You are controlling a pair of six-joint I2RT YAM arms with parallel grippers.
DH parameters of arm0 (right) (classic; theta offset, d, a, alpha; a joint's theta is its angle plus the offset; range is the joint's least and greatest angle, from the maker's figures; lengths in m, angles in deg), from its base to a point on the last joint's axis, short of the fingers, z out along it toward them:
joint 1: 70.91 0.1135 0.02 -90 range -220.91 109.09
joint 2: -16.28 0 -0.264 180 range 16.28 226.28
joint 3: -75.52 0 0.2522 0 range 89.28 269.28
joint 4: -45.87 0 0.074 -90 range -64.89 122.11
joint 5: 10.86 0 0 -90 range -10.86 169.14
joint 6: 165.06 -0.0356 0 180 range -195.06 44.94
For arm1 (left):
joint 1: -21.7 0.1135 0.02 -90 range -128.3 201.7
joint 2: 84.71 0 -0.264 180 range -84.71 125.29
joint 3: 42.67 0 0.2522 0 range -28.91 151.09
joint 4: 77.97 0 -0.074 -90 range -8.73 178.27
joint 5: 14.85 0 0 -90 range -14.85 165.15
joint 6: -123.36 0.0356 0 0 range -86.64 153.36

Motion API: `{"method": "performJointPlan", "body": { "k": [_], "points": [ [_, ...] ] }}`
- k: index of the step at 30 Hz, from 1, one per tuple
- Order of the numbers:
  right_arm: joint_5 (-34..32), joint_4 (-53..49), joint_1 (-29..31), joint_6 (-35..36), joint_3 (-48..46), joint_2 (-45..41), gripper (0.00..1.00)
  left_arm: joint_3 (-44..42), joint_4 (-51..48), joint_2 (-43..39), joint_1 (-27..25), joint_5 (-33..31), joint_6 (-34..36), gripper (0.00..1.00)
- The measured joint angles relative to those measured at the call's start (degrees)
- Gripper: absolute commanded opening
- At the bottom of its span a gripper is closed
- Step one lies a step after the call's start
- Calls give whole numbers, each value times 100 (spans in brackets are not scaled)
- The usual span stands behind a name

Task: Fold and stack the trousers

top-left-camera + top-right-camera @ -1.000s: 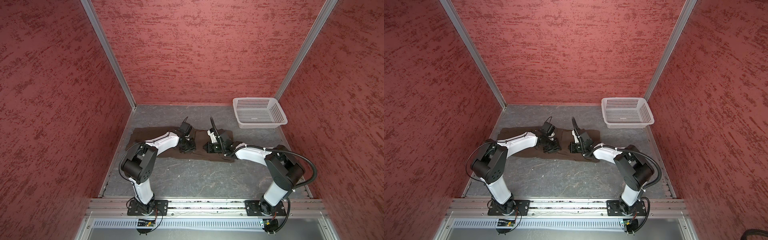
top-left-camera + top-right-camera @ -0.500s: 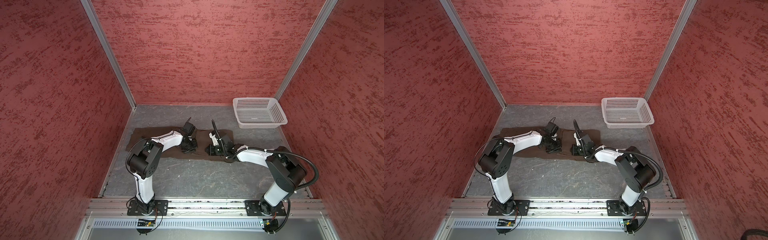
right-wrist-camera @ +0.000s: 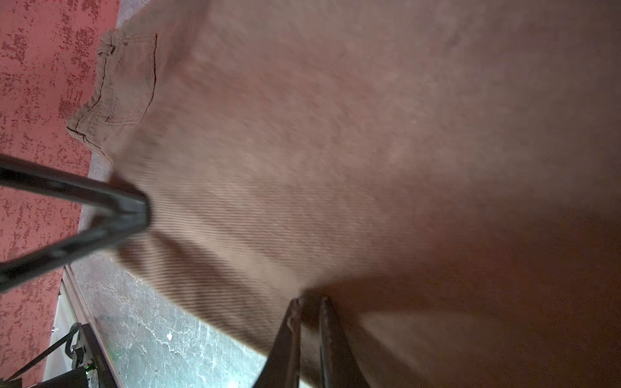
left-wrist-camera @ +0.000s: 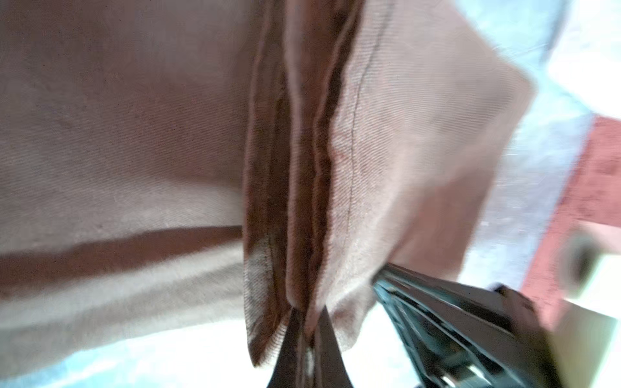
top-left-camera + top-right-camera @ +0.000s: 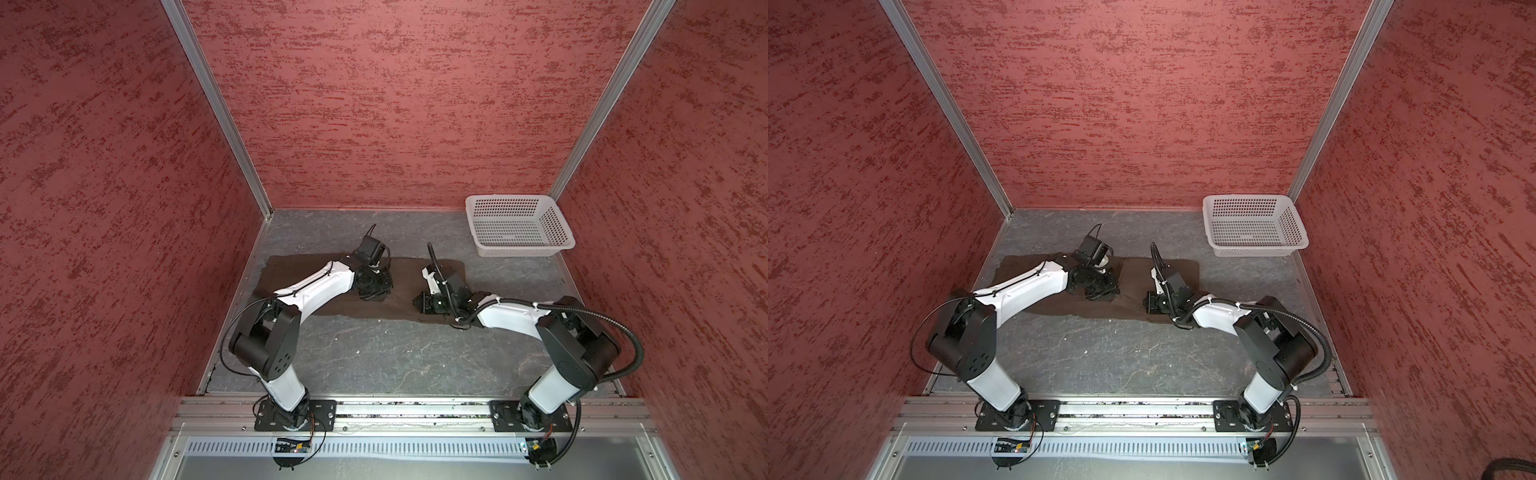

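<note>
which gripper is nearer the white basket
The right gripper, slightly open over the trousers on the side toward the basket; the left gripper pinches them farther away.

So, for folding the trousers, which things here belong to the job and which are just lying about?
Job: trousers; left gripper, shut on a fold of them; right gripper, slightly open over their cloth.
Lying about: white basket, empty, apart from the trousers.

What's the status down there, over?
Left tool shut on trousers. Right tool slightly open over trousers. Trousers spread across table. Basket apart, nothing blocking.
</note>
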Motion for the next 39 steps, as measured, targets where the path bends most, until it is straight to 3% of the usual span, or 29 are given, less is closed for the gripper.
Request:
{"method": "performJointPlan", "body": {
  "k": [9, 13, 17, 21, 31, 39],
  "points": [
    [4, 57, 0, -9, 2, -83, 15, -920, 295, 199, 267, 199, -205, 22],
    [4, 59, 0, -13, 2, -83, 15, -1029, 354, 398, 396, 282, -262, 14],
    [4, 59, 0, -13, 2, -83, 15, -1010, 391, 398, 424, 295, -258, 14],
    [15, 57, 0, -15, 2, -83, 15, -938, 387, 393, 424, 299, -262, 21],
    [306, 66, 0, -37, 297, 153, 16, -833, 505, 28, 358, 426, -286, 23],
    [330, 61, 0, -46, 297, 188, 16, -767, 592, 238, 236, 474, -293, 29]
  ]
}}
